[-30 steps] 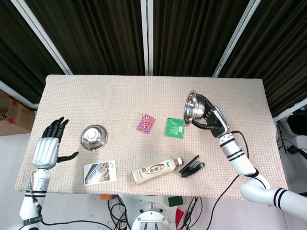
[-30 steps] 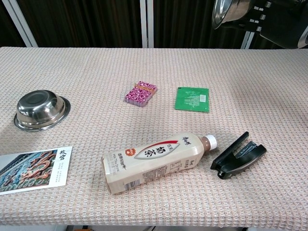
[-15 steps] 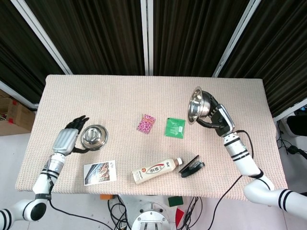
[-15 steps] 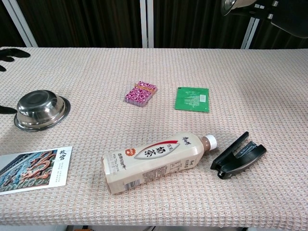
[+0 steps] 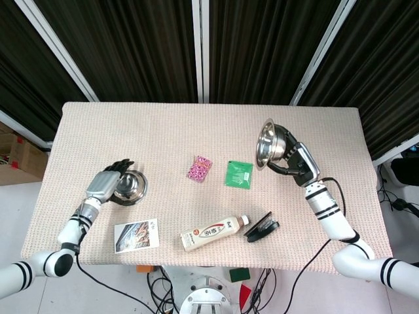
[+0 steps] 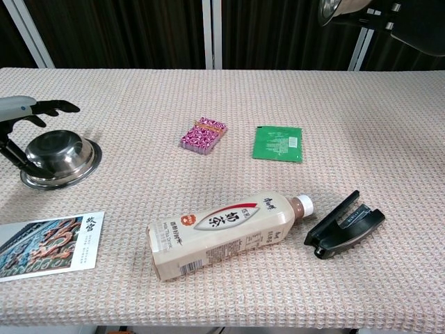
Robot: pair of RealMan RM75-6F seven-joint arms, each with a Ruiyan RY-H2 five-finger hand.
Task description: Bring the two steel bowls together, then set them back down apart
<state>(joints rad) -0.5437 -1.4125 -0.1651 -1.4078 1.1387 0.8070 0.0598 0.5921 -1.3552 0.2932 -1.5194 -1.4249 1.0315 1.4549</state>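
One steel bowl [image 5: 133, 186] [image 6: 61, 156] lies upside down on the left of the woven table mat. My left hand [image 5: 107, 184] [image 6: 19, 117] is spread over its left side. The fingers [image 6: 58, 106] reach above the far rim and the thumb lies low by the near left rim, with no firm hold showing. The second steel bowl [image 5: 267, 142] [image 6: 336, 8] is up in the air at the right, tipped on its side with its opening facing left. My right hand [image 5: 294, 162] [image 6: 393, 21] grips it from behind.
Between the bowls lie a pink packet [image 5: 199, 169] [image 6: 202, 133] and a green sachet [image 5: 238, 174] [image 6: 278, 143]. Along the front edge are a postcard [image 5: 136, 235] [image 6: 45, 243], a milk-tea bottle [image 5: 213, 233] [image 6: 226, 229] on its side and a black stapler [image 5: 262, 227] [image 6: 344, 224].
My left hand has travelled right from the table's left edge onto the resting bowl. The right hand rose slightly with its bowl a second ago and has held still since.
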